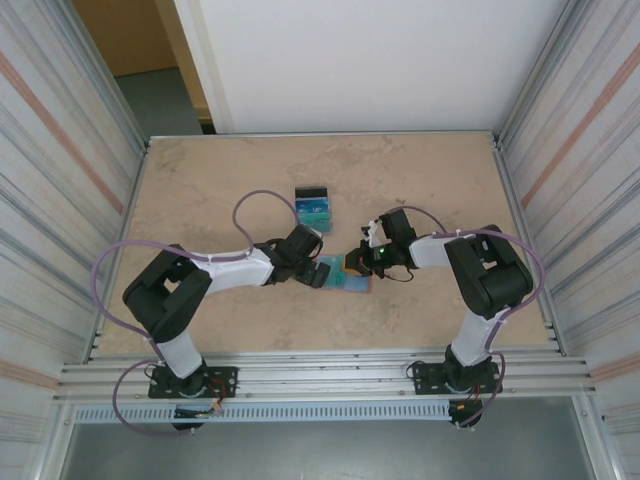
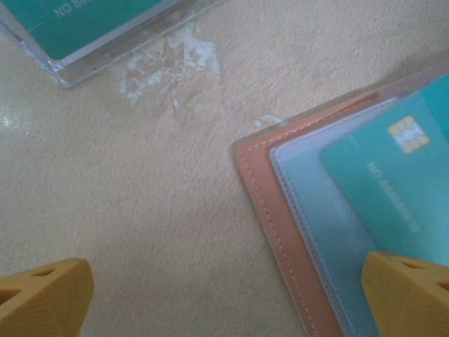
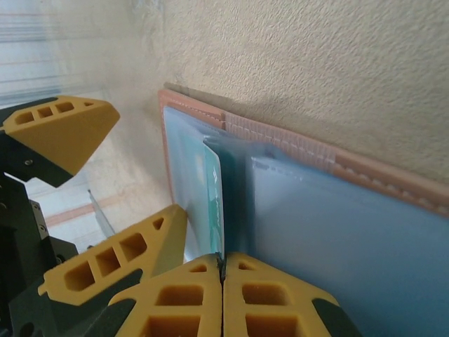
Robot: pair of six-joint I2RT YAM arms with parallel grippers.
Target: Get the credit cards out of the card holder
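The right gripper (image 3: pixel 223 277) is pinched together on the edge of a teal plastic credit card (image 3: pixel 213 196), which sits in the pale blue pocket of the reddish-brown leather card holder (image 2: pixel 261 203) lying on the beige table (image 2: pixel 140 196). The left gripper (image 2: pixel 224 281) is spread wide over the holder's corner. Unless that holder is pinned, pulling may drag it along.

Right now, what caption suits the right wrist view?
Right end effector pinches a teal credit card, seen edge-on, in the open card holder.

Beige table (image 1: pixel 200 200) with open card holder (image 2: pixel 269 210), clear-cased teal card (image 1: pixel 313 207) apart.
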